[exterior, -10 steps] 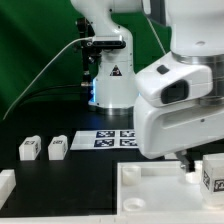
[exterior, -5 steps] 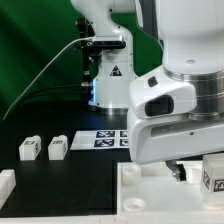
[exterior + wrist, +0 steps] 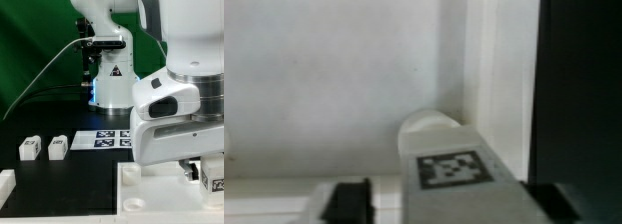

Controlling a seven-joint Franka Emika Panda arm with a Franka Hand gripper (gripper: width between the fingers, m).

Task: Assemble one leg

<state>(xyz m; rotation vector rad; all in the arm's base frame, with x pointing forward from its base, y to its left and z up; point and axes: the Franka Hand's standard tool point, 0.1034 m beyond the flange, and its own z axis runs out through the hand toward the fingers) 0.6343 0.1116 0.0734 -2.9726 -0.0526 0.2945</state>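
Observation:
One leg (image 3: pixel 213 180), a small white block with a black-and-white tag, stands between my gripper's (image 3: pixel 198 172) fingers over the near right corner of the white tray (image 3: pixel 140 195), at the exterior view's right edge. In the wrist view the same leg (image 3: pixel 450 165) runs away from the camera between the two dark fingers (image 3: pixel 349 202), tag up, with the tray's (image 3: pixel 331 90) surface behind it. The gripper (image 3: pixel 450 208) is still closing on the leg. Two more legs (image 3: pixel 29 148) (image 3: pixel 57 147) lie on the black table at the exterior view's left.
The marker board (image 3: pixel 105 139) lies behind the tray, in front of the robot base (image 3: pixel 110 80). Another white part (image 3: pixel 6 185) sits at the exterior view's lower left edge. My arm's large white body (image 3: pixel 175 115) hides hardly any of the tray's right side.
My arm has shifted a little toward the exterior view's left and sunk lower. The leg at the right edge has stayed in place.

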